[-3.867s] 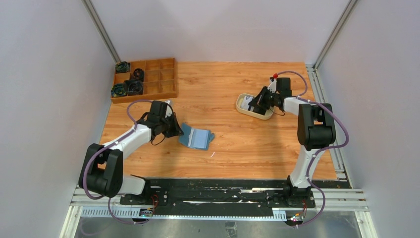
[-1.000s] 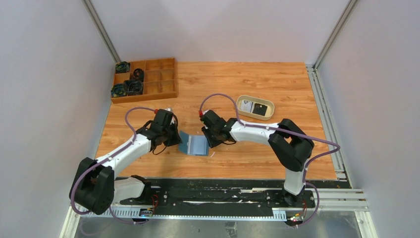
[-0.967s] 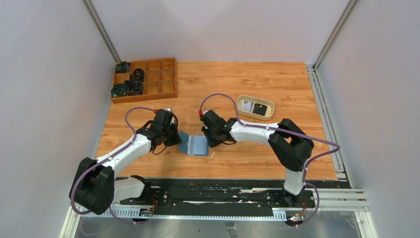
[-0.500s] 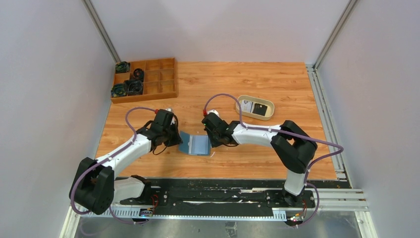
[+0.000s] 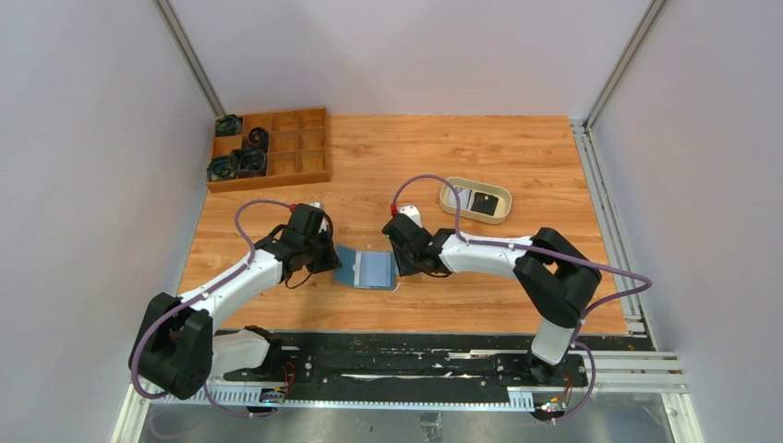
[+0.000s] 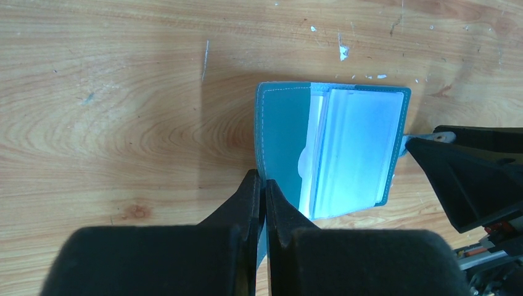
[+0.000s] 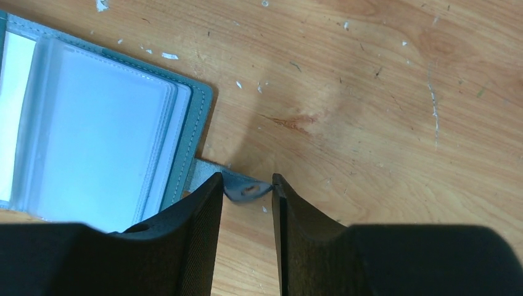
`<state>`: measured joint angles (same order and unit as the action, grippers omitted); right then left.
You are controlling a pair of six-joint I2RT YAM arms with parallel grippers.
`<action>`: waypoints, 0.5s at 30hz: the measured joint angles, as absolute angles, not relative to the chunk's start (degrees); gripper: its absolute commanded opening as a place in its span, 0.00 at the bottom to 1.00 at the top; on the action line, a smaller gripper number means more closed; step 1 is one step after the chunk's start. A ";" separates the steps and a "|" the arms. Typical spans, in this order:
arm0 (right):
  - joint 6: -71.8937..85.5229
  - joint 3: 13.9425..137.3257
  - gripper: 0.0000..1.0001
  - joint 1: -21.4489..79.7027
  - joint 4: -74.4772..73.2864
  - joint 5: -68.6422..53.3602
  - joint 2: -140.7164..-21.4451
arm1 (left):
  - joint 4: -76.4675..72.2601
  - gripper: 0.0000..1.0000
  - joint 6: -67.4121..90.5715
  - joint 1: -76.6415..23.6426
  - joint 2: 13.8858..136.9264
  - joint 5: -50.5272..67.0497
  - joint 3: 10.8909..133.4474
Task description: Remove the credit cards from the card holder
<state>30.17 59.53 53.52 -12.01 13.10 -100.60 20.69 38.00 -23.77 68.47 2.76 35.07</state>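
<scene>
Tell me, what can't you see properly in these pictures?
- Cards: in both wrist views the card holder's cloudy sleeves hide whether any are inside.
- Cream tray: top view, its contents are too small to name.
- Wooden box: top view, its dark items are too small too.
- Right wrist view: the picture's left edge cuts off the card holder.
</scene>
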 measured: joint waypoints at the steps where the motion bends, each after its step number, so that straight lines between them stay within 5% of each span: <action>1: 30.48 59.27 0.36 53.52 -11.99 13.15 -100.33 | 20.69 0.00 37.98 -23.77 68.47 2.79 35.07; 15: 31.79 52.97 0.35 53.32 -10.70 12.01 -94.19 | 21.15 0.00 37.91 -23.77 68.47 2.11 35.07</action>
